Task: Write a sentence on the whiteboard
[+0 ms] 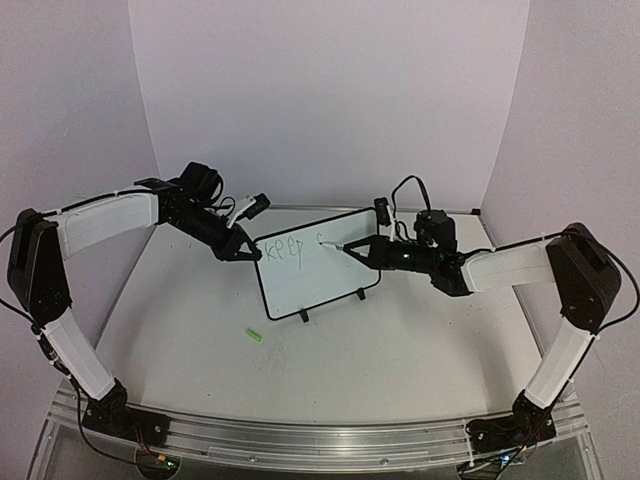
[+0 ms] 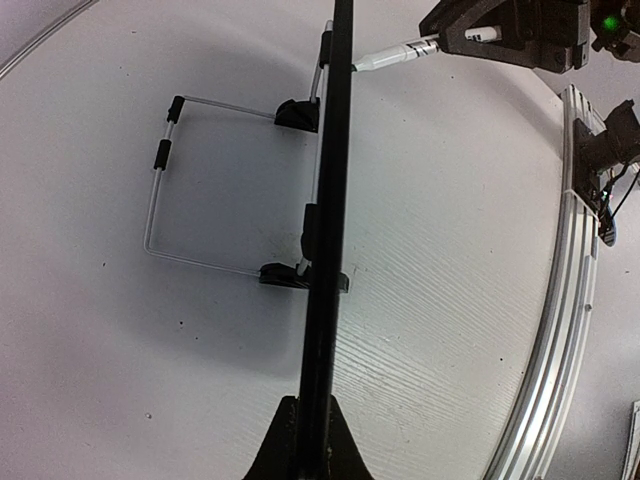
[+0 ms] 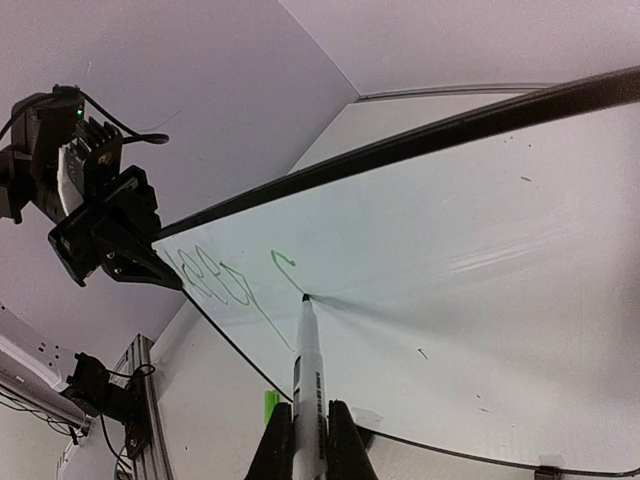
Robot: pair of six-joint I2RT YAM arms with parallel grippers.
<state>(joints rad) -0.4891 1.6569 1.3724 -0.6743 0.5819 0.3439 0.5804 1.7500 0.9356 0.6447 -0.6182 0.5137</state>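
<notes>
**One whiteboard [image 1: 315, 270], held on one side and written on from the other**

From the top view, one whiteboard stood tilted near the middle of the table [image 1: 400, 345] on two black feet [image 1: 303, 316]. The sentence [image 1: 283, 250] amounted to one green word, "keep", and one short stroke beside it on the top line. Two arms reached in from opposite sides, elbows raised and forearms angled toward the board. The left gripper [image 1: 243, 250] was clamped on the board's upper left corner. The right gripper [image 1: 360, 247] was closed around one white marker [image 1: 340, 245], whose tip met the board by the stroke. One green cap [image 1: 254, 335] lay on the table in front of the board, apart from it.

From the left wrist, the whiteboard [image 2: 330, 250] showed edge-on as one black line, pinched between the left gripper's [image 2: 312, 415] fingers. One wire stand [image 2: 160, 200] propped it from behind. The marker [image 2: 395, 55] came in at top right.

From the right wrist, the marker [image 3: 308, 365] ran up from the closed right gripper [image 3: 310, 425], and its tip touched the white surface just beside the green stroke. The left gripper [image 3: 115, 235] held the far corner.
</notes>
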